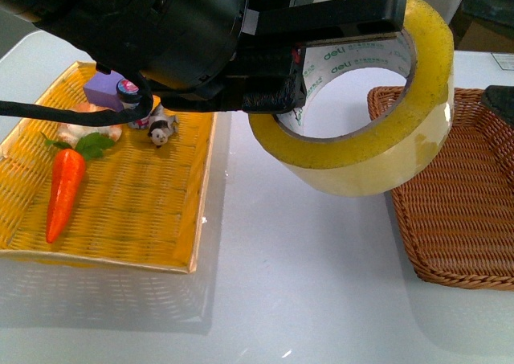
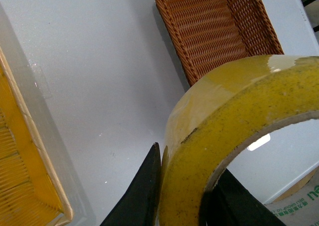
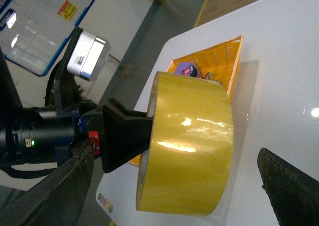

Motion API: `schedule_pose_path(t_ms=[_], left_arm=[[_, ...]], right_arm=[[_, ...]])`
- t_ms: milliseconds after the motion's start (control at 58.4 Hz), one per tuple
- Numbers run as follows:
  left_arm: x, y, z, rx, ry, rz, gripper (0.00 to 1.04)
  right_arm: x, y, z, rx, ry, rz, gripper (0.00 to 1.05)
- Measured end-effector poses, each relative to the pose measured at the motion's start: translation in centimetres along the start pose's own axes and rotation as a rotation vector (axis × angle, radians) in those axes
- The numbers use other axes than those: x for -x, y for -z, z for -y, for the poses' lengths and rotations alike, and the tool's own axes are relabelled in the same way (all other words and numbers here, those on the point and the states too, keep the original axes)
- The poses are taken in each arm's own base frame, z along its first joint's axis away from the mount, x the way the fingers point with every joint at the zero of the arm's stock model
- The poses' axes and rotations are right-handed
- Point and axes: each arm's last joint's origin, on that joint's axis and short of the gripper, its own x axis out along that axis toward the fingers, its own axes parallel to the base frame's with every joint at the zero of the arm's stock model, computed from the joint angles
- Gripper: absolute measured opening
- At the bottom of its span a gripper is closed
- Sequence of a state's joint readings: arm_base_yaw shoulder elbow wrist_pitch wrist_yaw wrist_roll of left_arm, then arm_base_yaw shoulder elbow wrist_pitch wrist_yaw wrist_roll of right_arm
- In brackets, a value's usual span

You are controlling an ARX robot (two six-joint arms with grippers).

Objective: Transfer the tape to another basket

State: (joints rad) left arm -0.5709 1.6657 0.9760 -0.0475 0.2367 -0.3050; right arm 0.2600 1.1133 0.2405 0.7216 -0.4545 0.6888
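**A:** What sits nearest the camera?

**B:** The left gripper [image 1: 321, 55], clenched on the tape [image 1: 377, 155]. One finger is inside the ring and the other outside, pinching the roll's wall.

**A:** And where is the tape itself?

**B:** It is in the air, clear of the white tabletop [image 1: 305, 300]. It hangs over the bare strip between the yellow tray [image 1: 144, 227] and the basket [image 1: 458, 211]. The left wrist view shows it hiding the basket's corner, not inside.

**A:** The right gripper [image 3: 174, 153]?

**B:** Its fingers [image 3: 291, 191] are spread wide and grasp nothing. The roll held by the other arm shows beyond them.

**A:** Farther back?

**B:** A toy carrot [image 1: 64, 191] lies in the tray. Behind it, near the far rim, are a small figure [image 1: 161, 132] and a purple block [image 1: 104, 91].
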Motion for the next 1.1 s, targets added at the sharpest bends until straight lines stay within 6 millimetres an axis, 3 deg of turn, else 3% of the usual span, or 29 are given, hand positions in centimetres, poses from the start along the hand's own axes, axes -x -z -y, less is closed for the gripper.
schedule_pose_path(t_ms=[326,840,1097], left_arm=[[-0.1,0.0,0.1,-0.001,0.003,-0.003,0.15],[-0.1,-0.1,0.2,0.039,0.050,-0.020,0.15],[-0.1,0.0,0.2,0.043,0.048,-0.028,0.15]], right_arm=[[-1.1,1.7,0.5,-0.046,0.019,-0.100,0.96],[-1.7,1.7,0.8,-0.041,0.022,-0.093,0.95],[-2.0,1.0,0.7,-0.025,0.009,-0.066,0.61]])
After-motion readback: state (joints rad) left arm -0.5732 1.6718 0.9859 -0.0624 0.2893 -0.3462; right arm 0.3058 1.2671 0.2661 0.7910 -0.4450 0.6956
